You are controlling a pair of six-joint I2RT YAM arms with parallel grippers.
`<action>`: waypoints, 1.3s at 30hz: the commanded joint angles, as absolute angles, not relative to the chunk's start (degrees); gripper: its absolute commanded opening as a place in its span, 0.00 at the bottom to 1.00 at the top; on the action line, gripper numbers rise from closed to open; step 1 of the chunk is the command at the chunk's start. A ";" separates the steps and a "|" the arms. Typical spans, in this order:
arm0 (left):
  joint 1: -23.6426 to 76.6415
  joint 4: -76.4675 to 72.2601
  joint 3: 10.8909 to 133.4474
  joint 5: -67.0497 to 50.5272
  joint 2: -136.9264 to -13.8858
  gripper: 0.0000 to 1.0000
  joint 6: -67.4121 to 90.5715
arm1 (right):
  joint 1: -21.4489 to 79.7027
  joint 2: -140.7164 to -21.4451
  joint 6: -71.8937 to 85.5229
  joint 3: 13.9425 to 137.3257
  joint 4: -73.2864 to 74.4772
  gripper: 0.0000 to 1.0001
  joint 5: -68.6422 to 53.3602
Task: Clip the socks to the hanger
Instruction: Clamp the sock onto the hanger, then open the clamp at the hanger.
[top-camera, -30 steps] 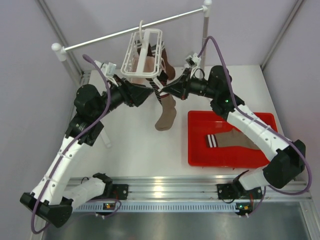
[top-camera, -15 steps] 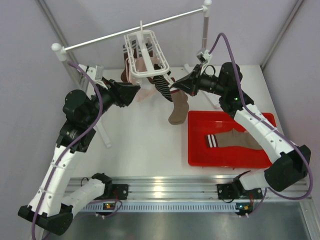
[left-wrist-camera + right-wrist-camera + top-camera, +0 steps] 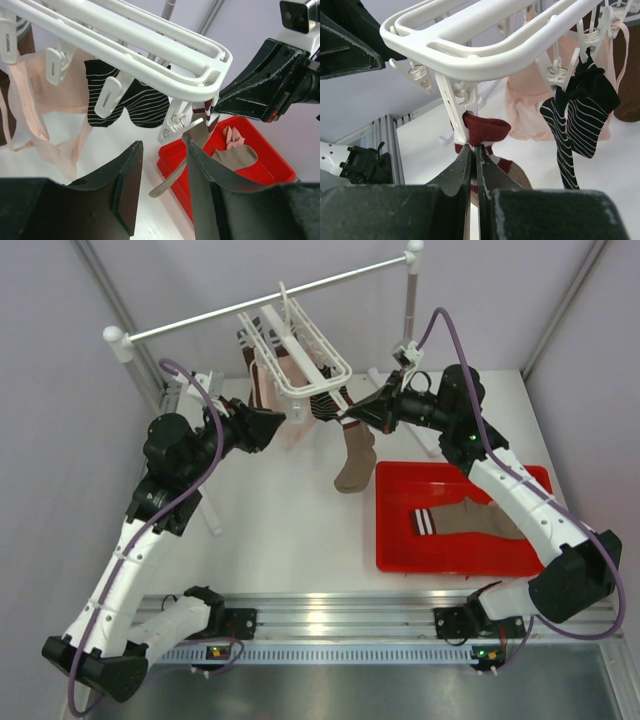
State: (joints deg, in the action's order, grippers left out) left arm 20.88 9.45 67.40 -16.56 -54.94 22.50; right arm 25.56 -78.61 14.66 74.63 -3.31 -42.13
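Note:
The white hanger hangs tilted from the rail. A taupe sock with a dark red, white-striped cuff dangles from a corner clip. My right gripper is shut on that cuff just below the clip. My left gripper stands open just left of the same corner, with nothing between its fingers. A second taupe sock lies in the red tray. A pale pink strappy piece and a black striped sock hang from other clips.
The long white rail on poles crosses the back of the table. A crumpled pale pink sock lies in the tray beside the taupe one. A dark brown piece hangs at the hanger's far left. A white foot of the rack lies flat on the table by the left arm.
The hanger has swung and tilted, its near corner now further right. My right gripper moved right with the sock. My left gripper drew back left, then came in toward the rack again.

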 commanded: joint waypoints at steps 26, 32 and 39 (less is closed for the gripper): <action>20.65 -2.72 65.21 -23.99 -57.74 0.31 24.52 | 24.08 -71.29 10.18 73.48 0.44 0.38 -44.64; 20.65 -3.25 65.48 -24.87 -58.80 0.27 25.49 | 29.25 -71.54 9.85 73.21 -2.11 0.39 -44.22; 20.65 -3.78 65.65 -25.75 -59.33 0.19 27.07 | 34.62 -74.88 8.79 72.60 -6.32 0.50 -38.42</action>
State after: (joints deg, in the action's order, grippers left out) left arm 20.88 0.01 65.63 -24.47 -59.40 25.82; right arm 32.40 -73.36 9.80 72.77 -1.10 -41.41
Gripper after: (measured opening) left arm 0.201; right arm 0.480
